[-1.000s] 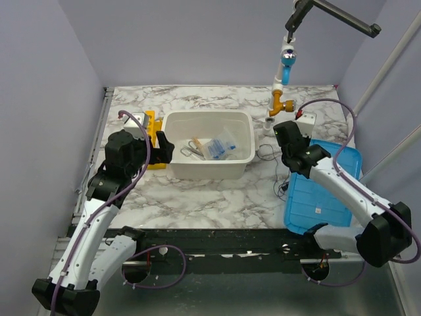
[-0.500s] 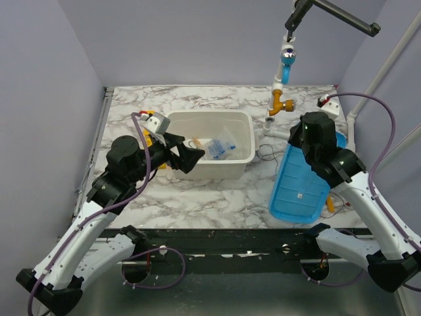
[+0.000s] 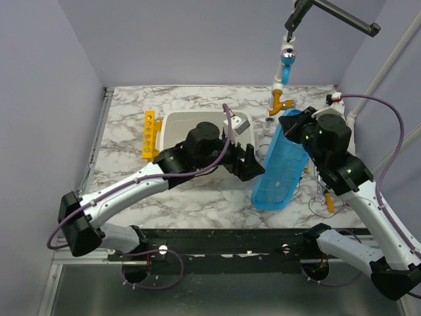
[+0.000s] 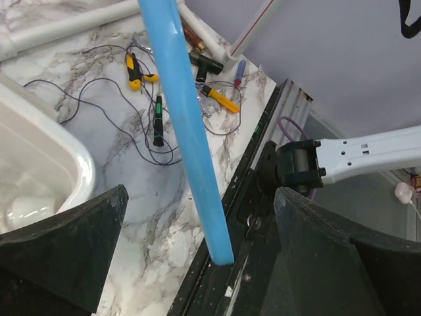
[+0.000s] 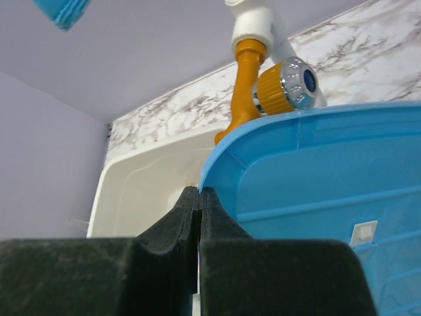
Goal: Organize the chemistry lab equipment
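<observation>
My right gripper (image 3: 288, 123) (image 5: 199, 194) is shut on the top rim of a blue lid (image 3: 276, 168) (image 5: 329, 171). It holds the lid nearly on edge, right of the white bin (image 3: 172, 119) (image 5: 145, 184). My left gripper (image 3: 253, 168) (image 4: 204, 263) reaches across the bin and stands open, its fingers on either side of the lid's lower edge (image 4: 187, 125) without touching it. A yellow tube rack (image 3: 151, 133) lies left of the bin. Small loose items (image 3: 328, 203) (image 4: 220, 99) with yellow handles and thin wires lie on the table behind the lid. The left arm hides what is in the bin.
An orange and white tap (image 3: 281, 99) (image 5: 263, 85) stands at the back right of the marble table (image 3: 191, 197). A black rail (image 4: 243, 197) runs along the table's near edge. A green-and-black screwdriver (image 4: 158, 118) lies among the wires.
The right gripper has raised the blue lid from flat on the table to nearly upright and carried it left. The left arm has swung right, from beside the rack across the bin to the lid.
</observation>
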